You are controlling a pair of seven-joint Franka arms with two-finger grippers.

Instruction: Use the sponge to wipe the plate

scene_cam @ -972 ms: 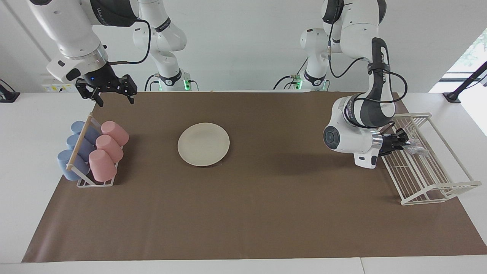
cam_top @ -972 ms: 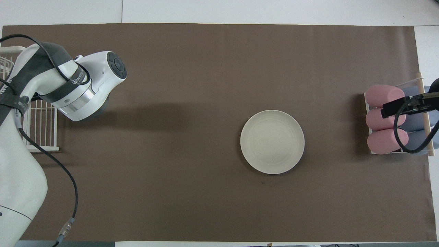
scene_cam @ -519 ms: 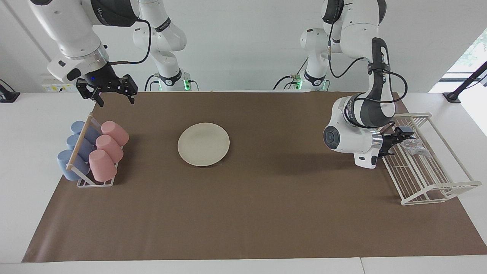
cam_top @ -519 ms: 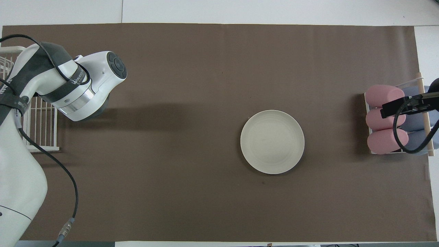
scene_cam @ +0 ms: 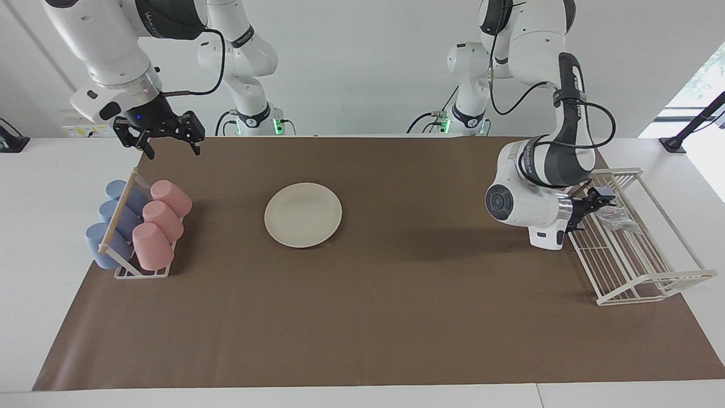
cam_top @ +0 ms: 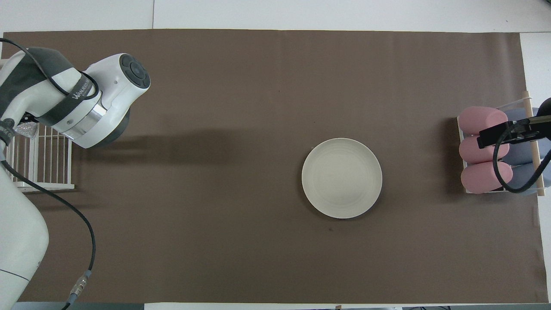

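The cream plate [scene_cam: 303, 214] lies flat on the brown mat, also in the overhead view [cam_top: 342, 178], with nothing on it. The silvery sponge [scene_cam: 615, 217] lies in the white wire rack [scene_cam: 651, 283] at the left arm's end of the table. A bit of the sponge shows from overhead [cam_top: 23, 128]. My left gripper [scene_cam: 600, 199] reaches sideways into the rack, just above and beside the sponge. From overhead the arm hides it. My right gripper [scene_cam: 171, 146] is open and empty, raised near the cup rack, far from the plate.
A rack with three pink cups [scene_cam: 161, 224] and blue cups [scene_cam: 107, 226] stands at the right arm's end of the table. The left arm's elbow [scene_cam: 521, 198] is raised high above the wire rack.
The left arm's wrist has lifted and shifted a little, its gripper now slightly higher over the sponge. The sponge, the plate and the right arm have hardly moved.
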